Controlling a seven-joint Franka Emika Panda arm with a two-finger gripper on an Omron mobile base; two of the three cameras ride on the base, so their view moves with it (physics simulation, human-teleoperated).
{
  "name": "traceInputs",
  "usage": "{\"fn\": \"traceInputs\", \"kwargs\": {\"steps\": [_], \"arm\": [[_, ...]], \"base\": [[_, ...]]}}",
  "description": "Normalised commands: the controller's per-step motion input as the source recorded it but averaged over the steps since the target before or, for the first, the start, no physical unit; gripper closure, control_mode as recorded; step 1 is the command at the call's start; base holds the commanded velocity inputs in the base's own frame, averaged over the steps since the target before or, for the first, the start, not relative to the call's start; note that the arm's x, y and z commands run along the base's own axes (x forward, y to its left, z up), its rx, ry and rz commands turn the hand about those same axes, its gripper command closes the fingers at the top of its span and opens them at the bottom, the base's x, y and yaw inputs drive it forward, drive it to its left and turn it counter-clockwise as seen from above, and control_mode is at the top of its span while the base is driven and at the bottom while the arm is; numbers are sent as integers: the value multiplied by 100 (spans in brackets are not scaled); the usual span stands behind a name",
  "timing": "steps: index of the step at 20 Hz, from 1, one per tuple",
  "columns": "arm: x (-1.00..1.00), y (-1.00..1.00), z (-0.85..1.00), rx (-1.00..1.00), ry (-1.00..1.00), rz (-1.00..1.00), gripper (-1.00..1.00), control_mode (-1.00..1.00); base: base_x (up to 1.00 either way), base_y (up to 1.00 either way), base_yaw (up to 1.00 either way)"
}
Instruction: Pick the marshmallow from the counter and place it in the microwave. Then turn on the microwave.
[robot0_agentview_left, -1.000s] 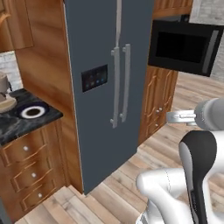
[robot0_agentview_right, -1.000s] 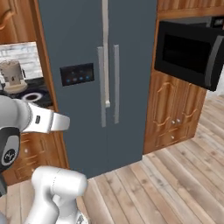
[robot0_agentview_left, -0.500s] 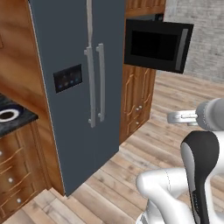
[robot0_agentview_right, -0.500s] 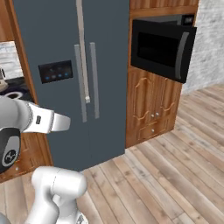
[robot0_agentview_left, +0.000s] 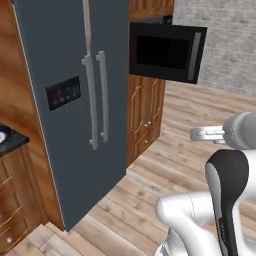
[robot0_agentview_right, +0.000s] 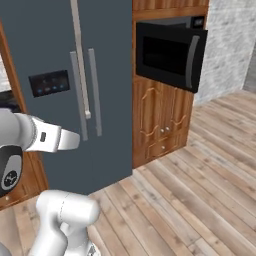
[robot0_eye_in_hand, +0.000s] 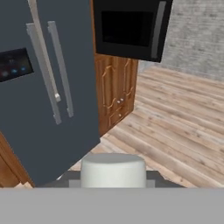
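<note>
As gripped, marshmallow (robot0_eye_in_hand: 113, 169) within gripper (robot0_eye_in_hand: 113, 183) tips

light: even, flat, no glare for you | shadows: faint, under microwave (robot0_agentview_left: 167, 52) door | focus: soft, low-res throughout | edges: fridge (robot0_agentview_right: 65, 85) lines lean slightly

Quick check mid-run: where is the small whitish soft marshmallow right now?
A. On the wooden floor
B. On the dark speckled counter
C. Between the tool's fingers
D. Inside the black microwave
C. In the hand view the small whitish soft marshmallow sits at the tool, between its dark finger tips, while the black microwave stands ahead, its door swung open.
</note>
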Motion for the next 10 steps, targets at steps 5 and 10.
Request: {"fn": "traceInputs", "kwargs": {"steps": [5,10], "arm": [[0,0,0,0,0,0,100,100],[0,0,0,0,0,0,100,100]], "base": [[-19,-57,-19],[-11,-58,-21]]}}
